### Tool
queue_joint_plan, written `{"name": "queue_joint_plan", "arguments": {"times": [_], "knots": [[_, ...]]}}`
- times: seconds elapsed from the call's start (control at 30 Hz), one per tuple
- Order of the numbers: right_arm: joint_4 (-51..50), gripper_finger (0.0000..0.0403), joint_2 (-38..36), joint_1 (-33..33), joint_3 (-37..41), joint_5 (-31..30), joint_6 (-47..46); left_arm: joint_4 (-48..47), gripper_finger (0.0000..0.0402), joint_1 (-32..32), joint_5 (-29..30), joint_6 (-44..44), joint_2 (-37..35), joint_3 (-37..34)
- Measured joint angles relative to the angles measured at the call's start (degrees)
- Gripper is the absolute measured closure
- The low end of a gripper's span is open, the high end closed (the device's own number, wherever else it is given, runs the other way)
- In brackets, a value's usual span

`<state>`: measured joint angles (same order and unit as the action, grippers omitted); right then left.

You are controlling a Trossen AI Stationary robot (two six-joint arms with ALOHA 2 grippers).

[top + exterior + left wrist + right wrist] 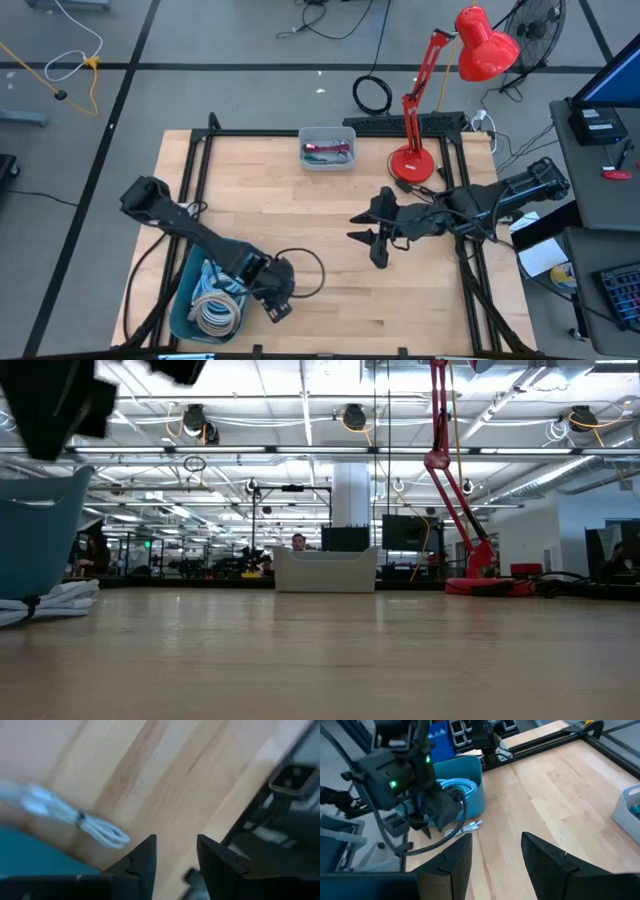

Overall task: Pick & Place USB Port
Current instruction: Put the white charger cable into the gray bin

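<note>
The left gripper [277,310] hangs over the near edge of the table [330,215], just beside the blue bin [187,312] that holds coiled white cables [215,305]. In its own wrist view the two dark fingers [141,857] stand apart with bare wood showing between them, and nothing is clamped there. A white cable bundle [97,827] lies on the wood next to the bin's blue wall, off to one side of the fingers and a little ahead of them, not between them. This looks like the task's piece, lying loose outside the bin; the right wrist view shows the same white bundle [470,826] on the table just below the left gripper and against the bin. Whether it has just been let go or is about to be picked up I cannot tell.

The right gripper [372,238] waits near the middle of the table, well apart from the bin, its fingers [454,857] spread and empty. It faces the left arm across open wood, probably kept back so the two do not collide.

A small grey tray [327,148] with red and silver items sits at the far edge beside a red desk lamp [440,100]. It seems the likely drop spot, since it is the only other container.
</note>
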<state>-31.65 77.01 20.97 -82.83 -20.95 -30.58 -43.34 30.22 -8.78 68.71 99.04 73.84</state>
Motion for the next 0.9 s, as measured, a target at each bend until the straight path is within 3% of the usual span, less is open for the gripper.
{"name": "queue_joint_plan", "arguments": {"times": [0.2,0.4,0.63,0.9], "knots": [[-0.76,0.0241,0.0,0.02,0.0,0.3,0.63,-19.41,0.025,-0.8,-0.39,-22.35,3.49,11.49],[-1.59,0.0241,0.0,0.02,0.0,0.3,0.41,-28.8,0.025,1.58,2.97,-41.32,7.16,16.85],[-2.19,0.0241,0.0,0.02,0.0,0.24,0.41,-40.49,0.0261,1.01,1.67,-47.5,16.18,16.79],[-2.23,0.0241,0.0,0.04,0.0,0.21,0.41,-36.87,0.0321,-0.85,-1.81,-47.11,17.41,16.78]]}}
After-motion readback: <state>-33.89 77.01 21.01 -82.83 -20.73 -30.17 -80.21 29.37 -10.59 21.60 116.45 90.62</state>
